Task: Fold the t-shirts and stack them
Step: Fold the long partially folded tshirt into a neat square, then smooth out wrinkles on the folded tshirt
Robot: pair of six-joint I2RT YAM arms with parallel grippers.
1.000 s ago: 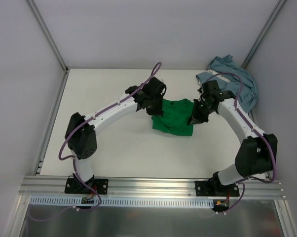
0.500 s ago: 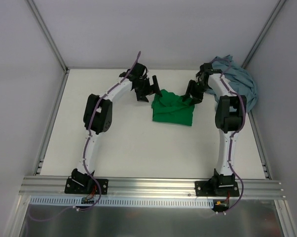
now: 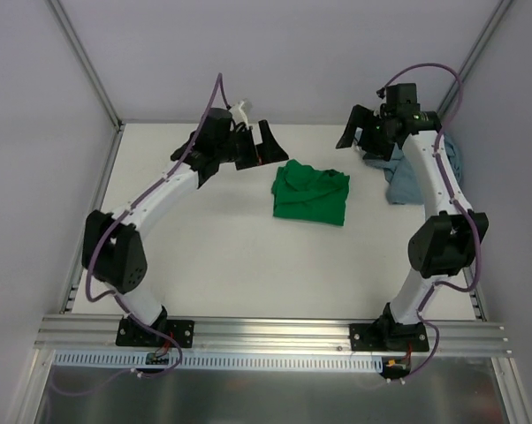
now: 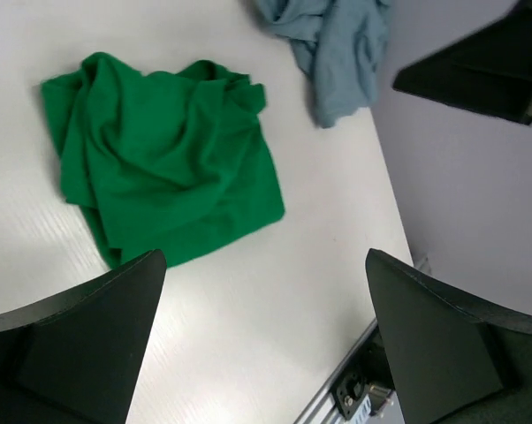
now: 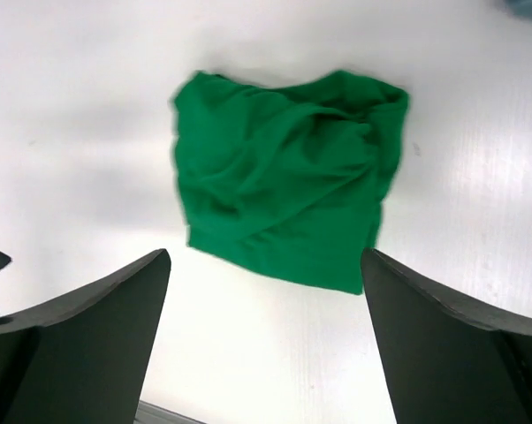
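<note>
Green t-shirt (image 3: 310, 196) lies between the left hand (image 3: 255, 148) and right hand (image 3: 363, 137), both spread wide, empty

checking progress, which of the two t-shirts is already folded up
The green t-shirt, a compact, roughly square bundle in the middle of the table. The blue-grey t-shirt is a loose crumpled heap near the far right corner.
</note>
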